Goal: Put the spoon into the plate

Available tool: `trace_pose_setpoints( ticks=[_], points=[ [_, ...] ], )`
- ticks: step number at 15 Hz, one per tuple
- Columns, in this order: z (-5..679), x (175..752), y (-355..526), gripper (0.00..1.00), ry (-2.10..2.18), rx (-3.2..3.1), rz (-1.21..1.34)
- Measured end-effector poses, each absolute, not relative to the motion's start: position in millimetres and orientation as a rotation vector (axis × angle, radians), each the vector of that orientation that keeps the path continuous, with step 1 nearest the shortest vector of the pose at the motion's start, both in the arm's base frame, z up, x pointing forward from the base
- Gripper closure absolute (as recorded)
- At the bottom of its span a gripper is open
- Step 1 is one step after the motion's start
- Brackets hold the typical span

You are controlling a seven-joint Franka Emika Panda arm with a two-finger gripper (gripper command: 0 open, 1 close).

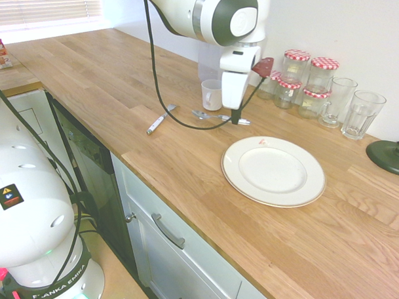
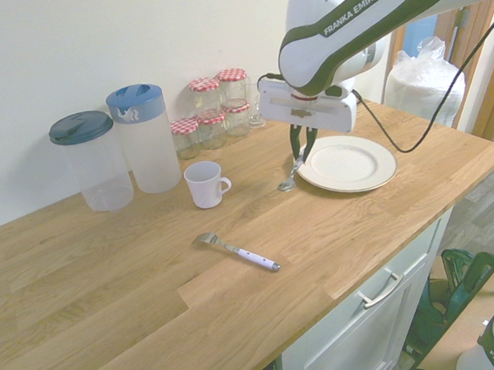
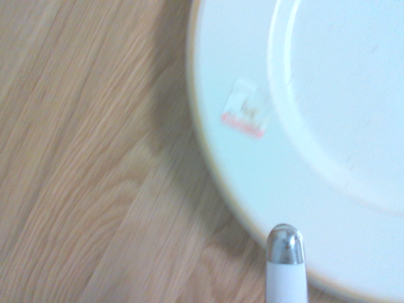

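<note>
The spoon (image 1: pixel 210 115) is held over the wooden counter just left of the plate (image 1: pixel 233 165), its bowl (image 2: pixel 286 184) pointing away from the plate. My gripper (image 1: pixel 235 118) comes straight down on the handle near its plate-side end and is shut on it. In the second exterior view the handle slants up from the bowl into the gripper (image 2: pixel 301 155); I cannot tell whether the bowl still touches the wood. The cream plate (image 2: pixel 376 162) holds nothing. In the wrist view a white, silver-capped handle tip (image 3: pixel 284 252) shows over the plate's rim (image 3: pixel 221 76), near its red mark.
A fork (image 1: pixel 160 120) with a white handle lies left of the spoon. A white mug (image 1: pixel 212 94) stands behind it. Red-lidded jars (image 1: pixel 300 77) and glasses (image 1: pixel 361 114) line the wall, with two plastic pitchers (image 2: pixel 142 138) further along. A dark round object (image 1: pixel 389 156) lies right of the plate.
</note>
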State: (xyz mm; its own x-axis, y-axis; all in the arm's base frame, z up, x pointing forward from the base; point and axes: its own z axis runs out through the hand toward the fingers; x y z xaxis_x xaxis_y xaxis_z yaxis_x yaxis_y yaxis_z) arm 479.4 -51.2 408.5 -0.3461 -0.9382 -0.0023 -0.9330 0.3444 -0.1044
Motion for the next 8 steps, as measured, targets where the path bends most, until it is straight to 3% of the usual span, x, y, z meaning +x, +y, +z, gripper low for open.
trace_pose_setpoints(
  ticks=[8],
  points=[
    [373.3, 499.1, -160.4, 1.0, 2.517, -1.762, -0.101]
  ],
)
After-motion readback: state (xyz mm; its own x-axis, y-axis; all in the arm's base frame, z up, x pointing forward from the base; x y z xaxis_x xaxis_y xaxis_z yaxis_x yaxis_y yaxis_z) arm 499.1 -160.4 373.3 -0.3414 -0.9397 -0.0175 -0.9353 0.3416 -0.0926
